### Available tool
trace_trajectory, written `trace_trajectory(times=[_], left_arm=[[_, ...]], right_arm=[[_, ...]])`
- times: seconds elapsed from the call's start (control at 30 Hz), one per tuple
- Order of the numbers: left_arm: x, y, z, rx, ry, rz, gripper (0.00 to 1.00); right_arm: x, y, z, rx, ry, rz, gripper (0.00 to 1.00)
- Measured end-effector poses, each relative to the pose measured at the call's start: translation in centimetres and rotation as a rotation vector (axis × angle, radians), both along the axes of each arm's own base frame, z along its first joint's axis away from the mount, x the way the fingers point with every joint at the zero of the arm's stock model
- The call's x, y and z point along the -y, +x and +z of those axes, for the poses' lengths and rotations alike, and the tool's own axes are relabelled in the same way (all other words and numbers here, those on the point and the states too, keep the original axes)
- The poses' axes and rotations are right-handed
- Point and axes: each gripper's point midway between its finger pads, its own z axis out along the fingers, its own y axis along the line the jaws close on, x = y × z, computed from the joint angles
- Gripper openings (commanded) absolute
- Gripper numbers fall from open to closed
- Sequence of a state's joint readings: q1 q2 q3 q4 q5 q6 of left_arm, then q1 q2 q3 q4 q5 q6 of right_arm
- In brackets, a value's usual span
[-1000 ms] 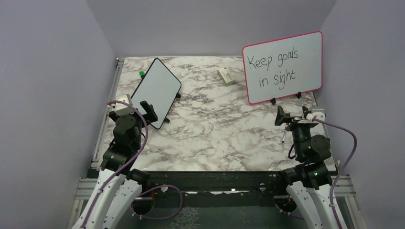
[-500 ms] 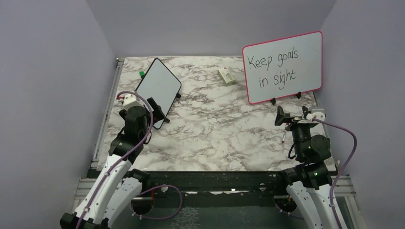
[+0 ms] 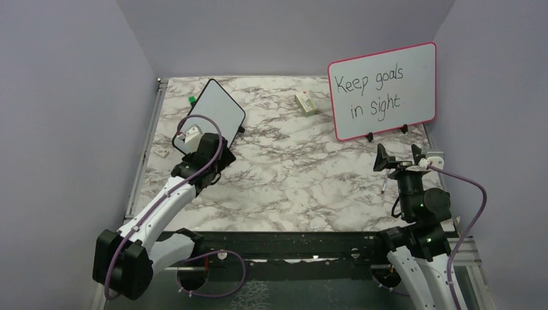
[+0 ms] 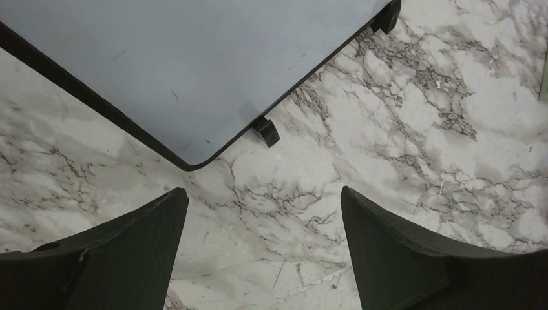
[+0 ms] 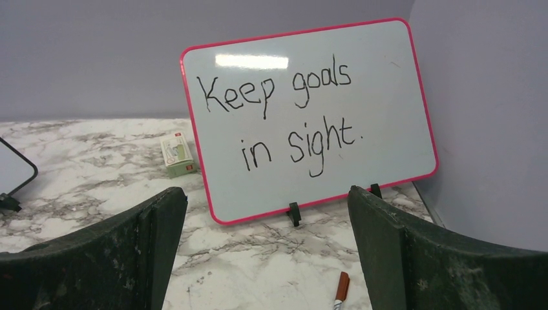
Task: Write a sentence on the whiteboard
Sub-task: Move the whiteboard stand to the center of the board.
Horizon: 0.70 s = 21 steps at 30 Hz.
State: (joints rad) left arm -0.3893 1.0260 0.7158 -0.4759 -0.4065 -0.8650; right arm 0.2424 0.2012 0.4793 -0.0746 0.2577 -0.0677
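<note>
Far-left corner of the counter (image 3: 291, 187): whiteboard (image 3: 216, 106), thin black frame, rounded corners, propped on small black feet. Its face is blank in both views that show it. A sentence is already written on the pink-framed board, and no red writing shows anywhere. The footed edge runs from near to far, slanting away from the left edge of the counter, and the face looks turned toward the counter's middle.

Left tool (image 4: 263, 191): fingers spread wide, nothing between them, nothing held. It sits just short of the whiteboard's nearest rounded corner. That corner points at the tip of the left-hand finger, with bare counter between corner and fingertips. One foot (image 4: 266, 132) stands just beyond the corner, on the footed edge. Judged step: approach to take hold of the board at this corner. The corner lies off to the left and the frame is thin, so the fingers would need to straddle the edge, not the face.

Right tool (image 3: 399, 158): fingers spread wide, empty, near the right edge of the counter, well apart from the whiteboard.

Marker (image 5: 340, 287): on the counter just ahead of the right tool, long axis roughly near to far. The right arm is nearer the marker, the left arm nearer the whiteboard.

Other stock: pink-framed board (image 5: 310, 123) with black writing, far-right corner; small box (image 3: 306, 103) beside it, near the far edge.
</note>
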Motion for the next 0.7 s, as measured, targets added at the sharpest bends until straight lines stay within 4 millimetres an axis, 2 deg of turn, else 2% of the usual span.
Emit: trace_trajectory(times=[0.33, 0.53, 0.7], left_arm=[[3.6, 1.1, -1.7, -0.063, 0.059, 0.075, 0.8], [2.9, 1.1, -5.0, -0.13, 0.132, 0.169, 0.73], [2.7, 1.6, -7.0, -0.17, 0.177, 0.213, 0.59]], right_arm=[[0.0, -0.3, 0.3, 0.013, 0.011, 0.002, 1.0], [0.0, -0.2, 0.3, 0.013, 0.017, 0.004, 1.0], [0.0, -0.4, 0.4, 0.02, 0.019, 0.003, 1.0]])
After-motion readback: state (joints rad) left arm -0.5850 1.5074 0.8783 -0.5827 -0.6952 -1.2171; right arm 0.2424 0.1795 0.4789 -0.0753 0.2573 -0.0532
